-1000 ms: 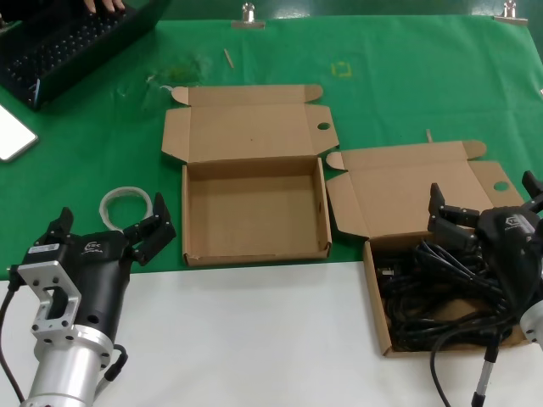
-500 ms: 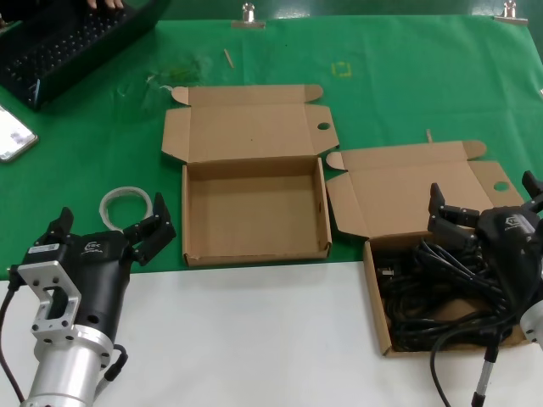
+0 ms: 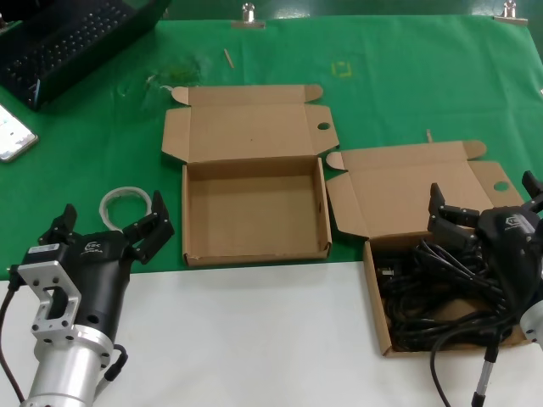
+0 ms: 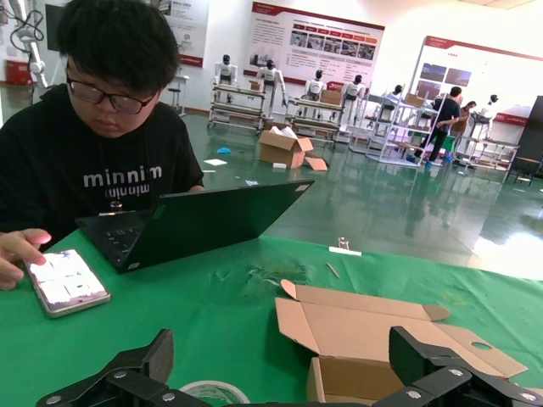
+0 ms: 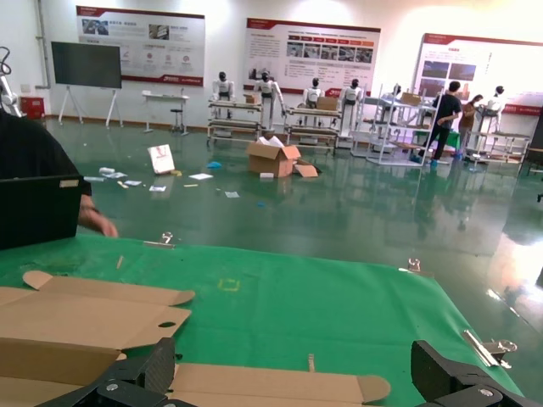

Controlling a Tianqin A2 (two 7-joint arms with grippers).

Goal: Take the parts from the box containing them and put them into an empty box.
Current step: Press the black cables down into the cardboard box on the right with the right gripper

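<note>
The parts point(image 3: 433, 288), black looped cables, lie tangled in the box containing them point(image 3: 374, 315) at the right, near the table's front edge, with its lid folded back. My right gripper point(image 3: 484, 190) hovers open just over that box's back edge, nothing between its fingers; its wrist view point(image 5: 293, 352) looks out over the lid point(image 5: 254, 386). The empty box point(image 3: 254, 212) sits open in the middle, also seen in the left wrist view point(image 4: 382, 332). My left gripper point(image 3: 112, 209) is open at the front left, clear of both boxes and empty point(image 4: 282, 343).
A whitish roll of clear tape point(image 3: 127, 192) lies on the green cloth right by my left gripper. A black laptop point(image 3: 68, 42) and a phone point(image 3: 10, 133) sit at the back left, with a person point(image 4: 102, 127) behind them. White tabletop point(image 3: 254, 339) runs along the front.
Both arms have stayed where they were. The person's hand has left the laptop keyboard at the back left, and the phone has stayed in place.
</note>
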